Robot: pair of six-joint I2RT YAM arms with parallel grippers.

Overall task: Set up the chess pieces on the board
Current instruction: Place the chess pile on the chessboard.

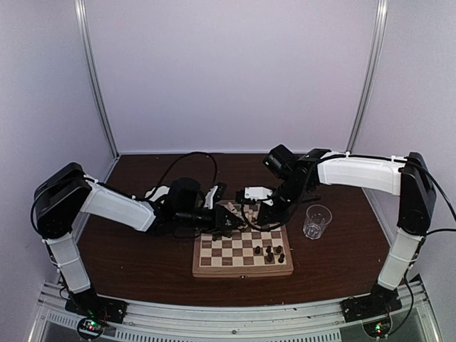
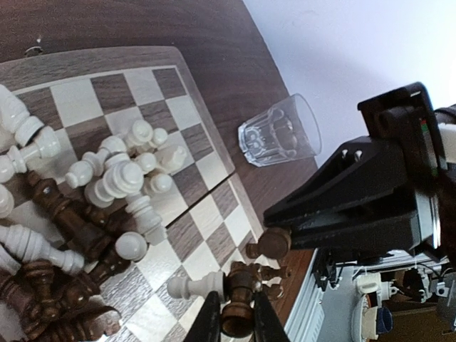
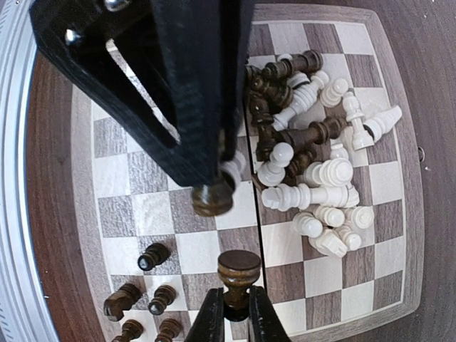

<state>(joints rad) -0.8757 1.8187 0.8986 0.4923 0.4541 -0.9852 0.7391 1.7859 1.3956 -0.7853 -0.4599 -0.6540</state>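
Note:
The board (image 1: pixel 214 269) lies at the table's middle front. A heap of cream-white and dark chess pieces (image 3: pixel 313 167) lies tumbled on its far half, also in the left wrist view (image 2: pixel 107 185). Several dark pieces (image 3: pixel 153 255) stand upright on the near right squares (image 1: pixel 271 251). My left gripper (image 2: pixel 236 293) is shut on a dark piece (image 2: pixel 238 320) just above the board, beside a fallen white pawn (image 2: pixel 196 285). My right gripper (image 3: pixel 236 288) is shut on the stem of another dark piece (image 3: pixel 239 265). Both grippers (image 1: pixel 229 222) (image 1: pixel 262 214) hang close together over the board's far half.
A clear drinking glass (image 1: pixel 316 221) stands on the table just right of the board, also in the left wrist view (image 2: pixel 279 132). Each wrist view shows the other black gripper, the left (image 3: pixel 192 92) and the right (image 2: pixel 356 199), close by. Cables run along the arms.

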